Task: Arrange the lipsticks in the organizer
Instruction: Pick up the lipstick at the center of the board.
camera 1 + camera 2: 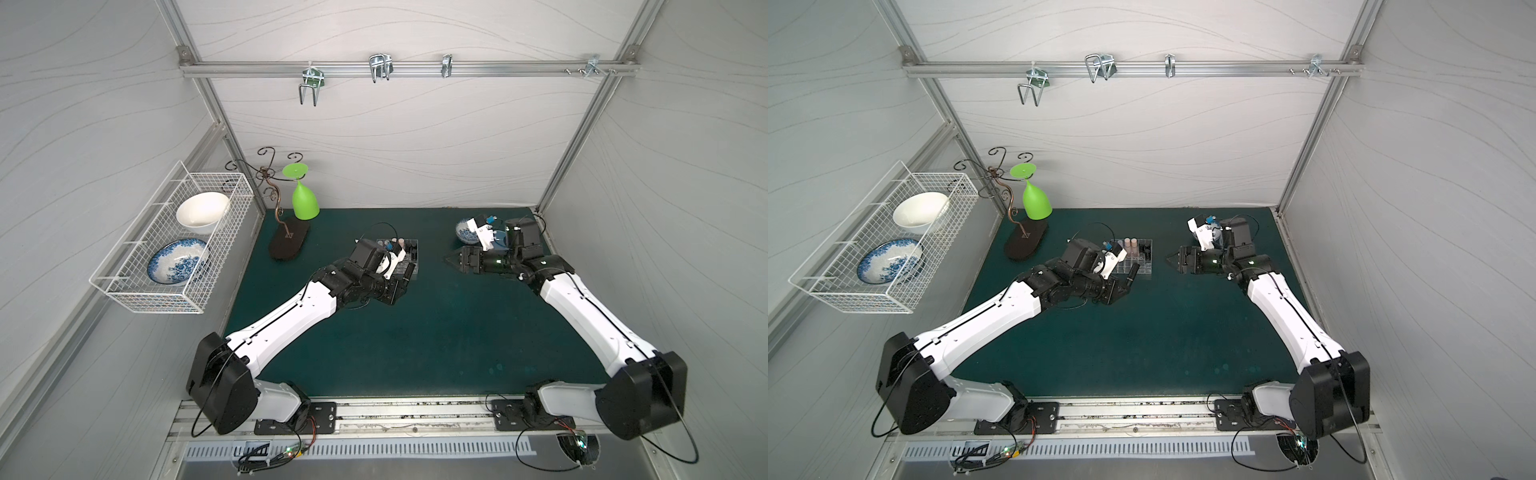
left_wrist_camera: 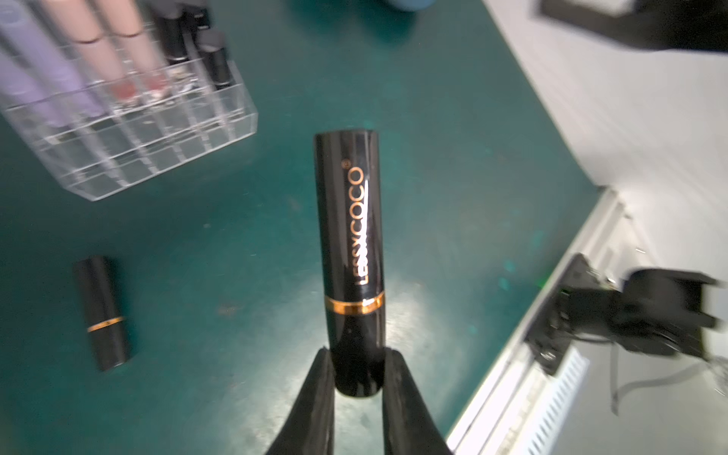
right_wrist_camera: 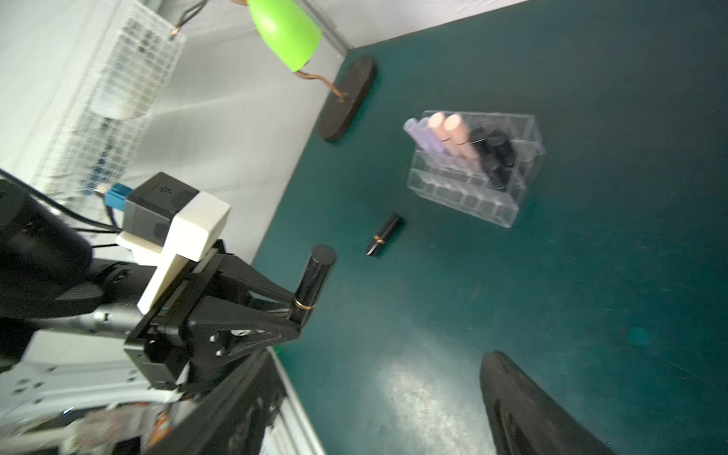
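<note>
My left gripper [image 2: 357, 370] is shut on the base end of a glossy black lipstick [image 2: 350, 256] with a gold band, held above the mat in front of the organizer [image 2: 130, 173]. The clear organizer [image 3: 465, 201] holds two lilac tubes [image 3: 423, 138], two peach tubes [image 3: 453, 134] and several black ones [image 3: 492, 157] in its back cells. Another black lipstick [image 2: 102, 315] lies loose on the mat [image 3: 384, 234] near it. My right gripper [image 3: 378, 394] is open and empty, to the right of the organizer [image 1: 1144, 270] in a top view [image 1: 1171, 261].
A blue-and-white bowl [image 1: 465, 235] sits behind the right wrist. A green glass [image 1: 305, 203] hangs upside down on a curly metal stand with a dark oval base [image 1: 289, 245] at the back left. A white wire basket [image 1: 124, 291] on the left wall holds two bowls.
</note>
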You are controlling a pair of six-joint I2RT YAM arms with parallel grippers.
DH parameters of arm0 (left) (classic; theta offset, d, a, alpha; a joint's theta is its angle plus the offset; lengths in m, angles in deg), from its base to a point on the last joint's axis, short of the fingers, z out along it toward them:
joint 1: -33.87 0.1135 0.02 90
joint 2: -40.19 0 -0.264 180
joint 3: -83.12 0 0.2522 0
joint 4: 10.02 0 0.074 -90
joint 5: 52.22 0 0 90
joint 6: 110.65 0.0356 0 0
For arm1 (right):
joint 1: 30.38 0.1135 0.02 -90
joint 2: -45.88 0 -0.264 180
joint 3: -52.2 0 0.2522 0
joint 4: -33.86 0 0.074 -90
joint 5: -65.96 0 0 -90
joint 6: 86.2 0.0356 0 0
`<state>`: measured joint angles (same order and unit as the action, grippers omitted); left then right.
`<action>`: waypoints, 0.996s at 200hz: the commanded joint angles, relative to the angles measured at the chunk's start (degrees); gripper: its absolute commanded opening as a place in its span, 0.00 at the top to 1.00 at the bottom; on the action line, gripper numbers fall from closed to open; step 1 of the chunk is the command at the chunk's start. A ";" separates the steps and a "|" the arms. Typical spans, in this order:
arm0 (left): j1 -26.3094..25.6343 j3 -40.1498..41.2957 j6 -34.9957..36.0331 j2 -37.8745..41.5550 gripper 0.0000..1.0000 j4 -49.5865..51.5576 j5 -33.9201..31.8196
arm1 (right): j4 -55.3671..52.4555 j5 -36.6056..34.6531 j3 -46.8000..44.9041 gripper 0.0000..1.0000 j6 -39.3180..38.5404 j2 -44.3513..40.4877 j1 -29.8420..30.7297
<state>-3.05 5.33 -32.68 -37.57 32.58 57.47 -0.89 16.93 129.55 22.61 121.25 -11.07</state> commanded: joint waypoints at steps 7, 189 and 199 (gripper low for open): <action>-0.25 0.62 0.22 2.05 0.81 -3.79 8.62 | 3.95 16.40 1.89 0.14 4.77 3.50 2.42; -0.34 0.83 -0.49 6.80 0.64 -3.41 7.49 | 9.40 13.84 5.05 0.80 9.24 9.57 9.65; -0.34 0.90 -0.90 7.40 0.54 -2.78 3.59 | 8.73 12.25 5.17 0.81 8.70 9.30 9.69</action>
<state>-3.05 6.29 -32.98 -32.52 31.53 66.25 7.15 31.20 133.96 31.81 131.24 -1.56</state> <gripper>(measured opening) 0.363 0.235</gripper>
